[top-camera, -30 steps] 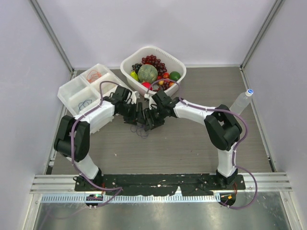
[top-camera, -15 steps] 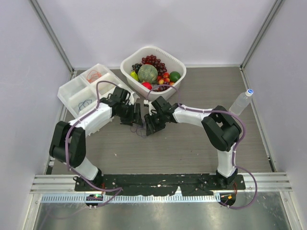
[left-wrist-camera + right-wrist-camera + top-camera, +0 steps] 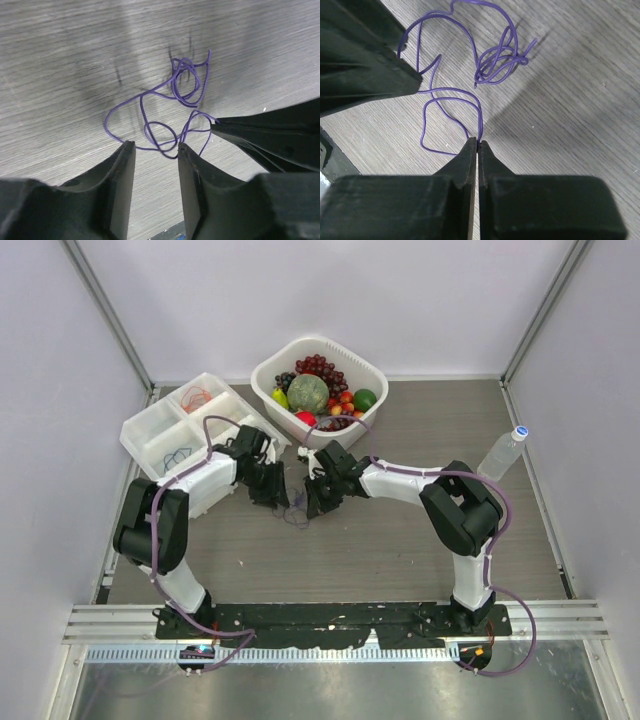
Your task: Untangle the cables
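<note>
A thin purple cable (image 3: 296, 513) lies in a loopy tangle on the wood-grain table between my two grippers. In the right wrist view my right gripper (image 3: 478, 142) is shut on a strand of it, and the knot (image 3: 496, 65) lies further out. My left gripper (image 3: 155, 145) is open, its tips at a low loop of the cable (image 3: 161, 131), with nothing pinched between them. The left gripper's fingers reach in from the left in that view. From above, the left gripper (image 3: 279, 498) and the right gripper (image 3: 311, 504) face each other closely.
A white divided tray (image 3: 140, 430) at the left holds an orange-red wire (image 3: 195, 397) and a dark blue one (image 3: 178, 455). A white basket (image 3: 318, 343) of fruit stands behind the grippers. A water bottle (image 3: 505, 450) stands at the right. Walls close in both sides.
The right gripper has shut on a strand of the purple cable. The left gripper's jaws have narrowed and its arm has shifted slightly at the tangle.
</note>
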### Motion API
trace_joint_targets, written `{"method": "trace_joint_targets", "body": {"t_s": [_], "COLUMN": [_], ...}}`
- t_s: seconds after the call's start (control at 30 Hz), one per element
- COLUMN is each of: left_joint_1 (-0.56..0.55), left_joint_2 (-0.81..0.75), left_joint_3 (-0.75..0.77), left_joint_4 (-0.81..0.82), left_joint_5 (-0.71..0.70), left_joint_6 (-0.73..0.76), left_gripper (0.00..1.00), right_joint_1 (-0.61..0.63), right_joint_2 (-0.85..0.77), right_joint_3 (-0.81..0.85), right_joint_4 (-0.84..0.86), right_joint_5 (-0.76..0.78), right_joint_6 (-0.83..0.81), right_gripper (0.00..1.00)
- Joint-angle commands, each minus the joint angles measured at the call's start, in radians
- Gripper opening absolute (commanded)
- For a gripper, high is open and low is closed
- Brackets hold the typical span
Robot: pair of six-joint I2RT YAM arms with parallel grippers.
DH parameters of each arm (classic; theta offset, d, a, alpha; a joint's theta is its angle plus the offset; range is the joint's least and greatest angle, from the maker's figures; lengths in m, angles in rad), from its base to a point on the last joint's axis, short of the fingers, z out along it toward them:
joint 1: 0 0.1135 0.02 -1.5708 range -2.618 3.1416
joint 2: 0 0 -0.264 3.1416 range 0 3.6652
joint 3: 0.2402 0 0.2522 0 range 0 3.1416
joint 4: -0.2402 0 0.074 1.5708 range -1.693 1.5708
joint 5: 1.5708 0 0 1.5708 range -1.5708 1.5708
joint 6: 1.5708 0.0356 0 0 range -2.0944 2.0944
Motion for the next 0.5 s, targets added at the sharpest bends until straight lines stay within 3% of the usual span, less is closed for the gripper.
{"method": "trace_joint_targets", "body": {"t_s": [0.0,0.1,0.17,0.2,0.33,0.47], "left_joint_1": [0.001,0.0,0.0,0.001,0.001,0.001], "left_joint_2": [0.04,0.048,0.059,0.056,-0.025,-0.139], "left_joint_3": [0.052,0.065,0.08,0.097,0.118,0.135], "left_joint_4": [0.032,0.016,-0.016,-0.048,-0.099,-0.12], "left_joint_5": [0.038,0.012,-0.005,-0.028,-0.167,-0.262], "left_joint_6": [-0.004,0.02,0.042,0.054,0.09,0.103], "left_gripper": [0.37,0.25,0.05,0.0,0.0,0.0], "right_joint_1": [0.008,0.007,0.007,0.007,0.007,0.005], "right_joint_2": [-0.042,-0.081,-0.114,-0.127,-0.258,-0.421], "right_joint_3": [0.015,-0.008,-0.03,-0.045,-0.111,-0.197], "right_joint_4": [0.02,0.017,0.012,0.006,-0.022,-0.06], "right_joint_5": [0.002,0.017,0.054,0.068,0.235,0.522], "right_joint_6": [-0.011,-0.011,-0.01,-0.008,0.006,0.03], "right_gripper": [0.01,0.01,0.01,0.01,0.01,0.01]}}
